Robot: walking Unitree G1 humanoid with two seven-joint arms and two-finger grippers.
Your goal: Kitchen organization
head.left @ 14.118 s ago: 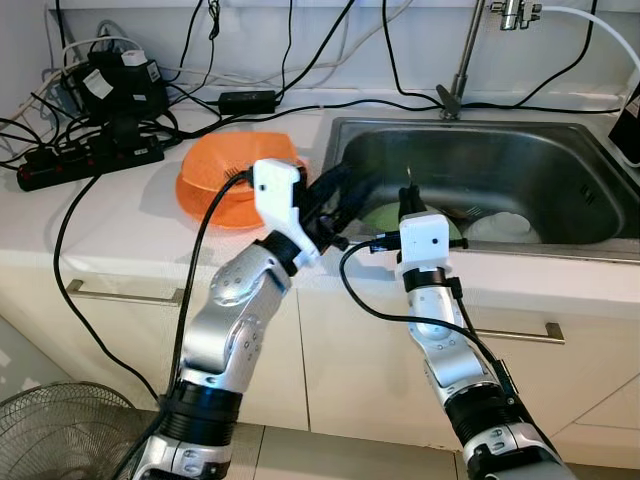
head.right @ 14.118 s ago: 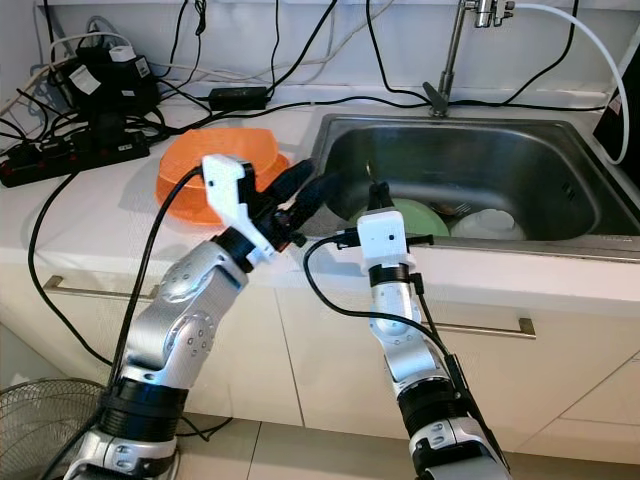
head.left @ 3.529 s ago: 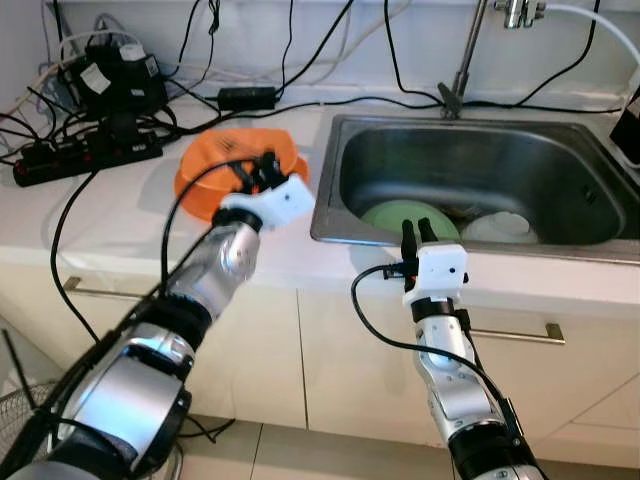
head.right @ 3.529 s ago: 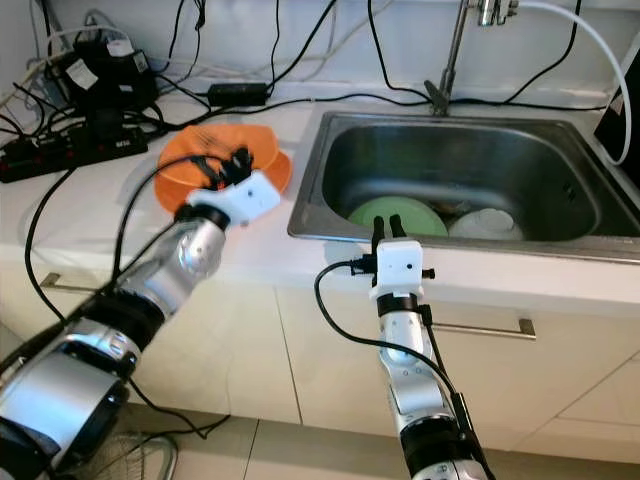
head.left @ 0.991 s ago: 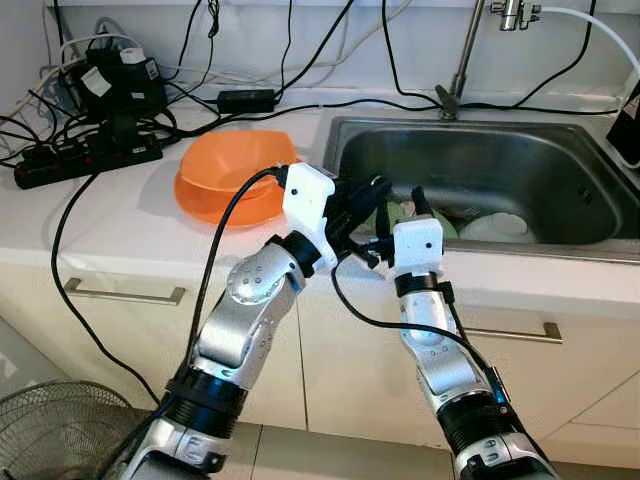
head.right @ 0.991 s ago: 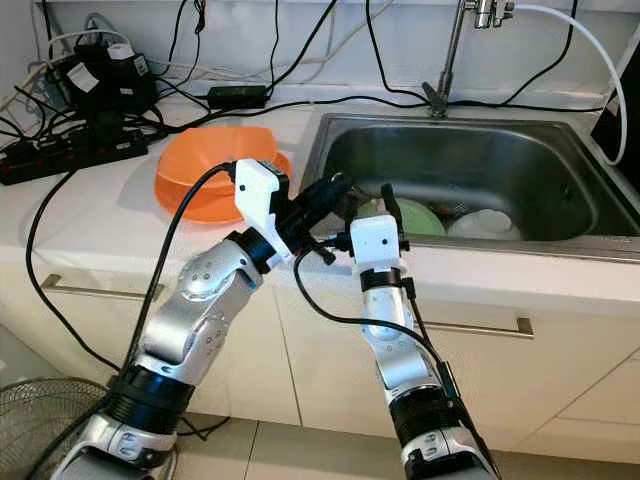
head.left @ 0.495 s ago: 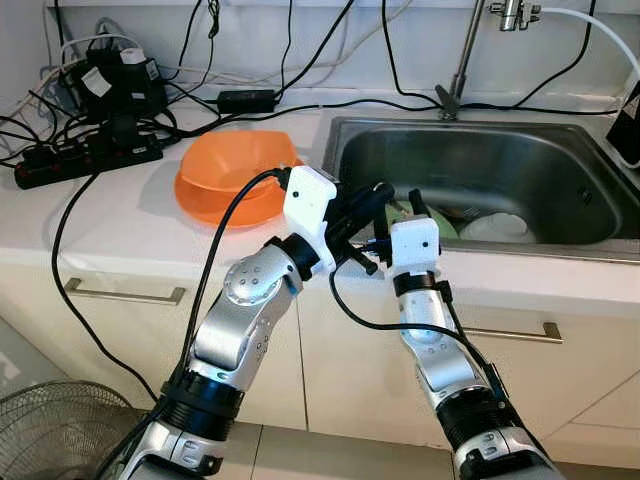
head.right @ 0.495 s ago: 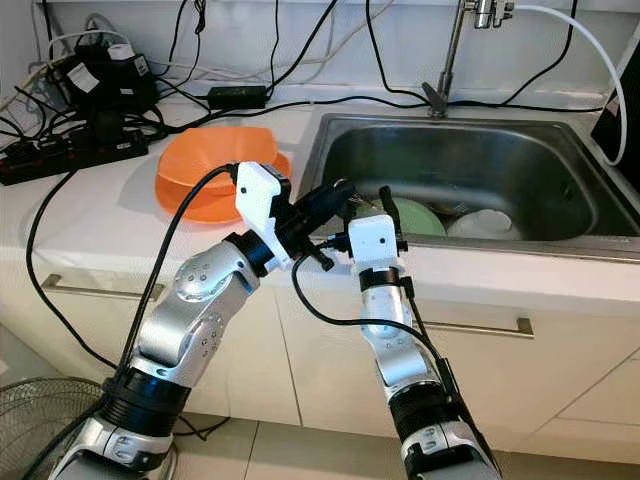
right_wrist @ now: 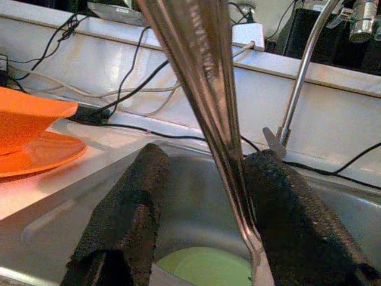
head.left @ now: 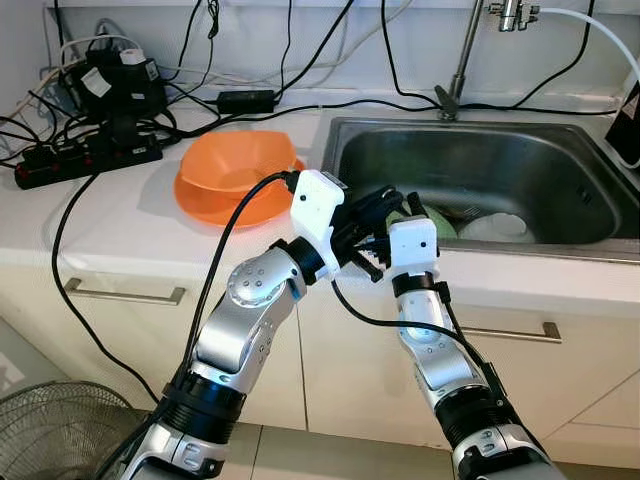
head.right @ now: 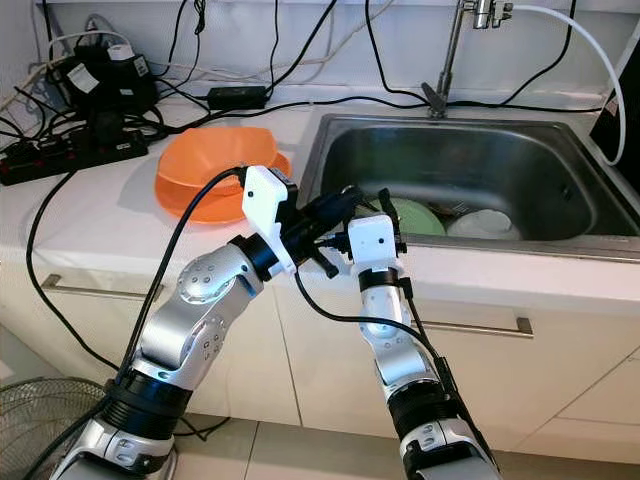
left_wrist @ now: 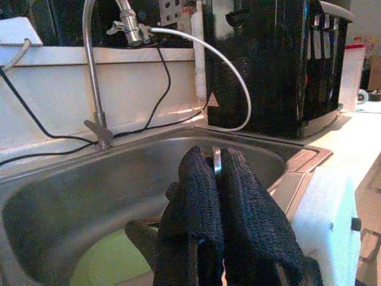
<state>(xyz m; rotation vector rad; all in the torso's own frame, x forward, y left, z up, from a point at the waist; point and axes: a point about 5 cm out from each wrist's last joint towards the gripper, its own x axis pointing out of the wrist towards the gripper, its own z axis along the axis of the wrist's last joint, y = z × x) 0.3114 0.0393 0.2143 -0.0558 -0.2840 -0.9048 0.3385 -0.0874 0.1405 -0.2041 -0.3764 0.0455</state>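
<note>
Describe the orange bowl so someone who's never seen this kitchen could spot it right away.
Start at the steel sink set in the white countertop. On the robot's left of the sink, in front of the tangle of black cables, sits the orange bowl on an orange plate. They are the only bright orange things on the counter.

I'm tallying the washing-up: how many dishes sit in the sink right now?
2: a green plate near the sink's front left, and a white dish beside it. Others may be hidden behind the grippers.
</note>
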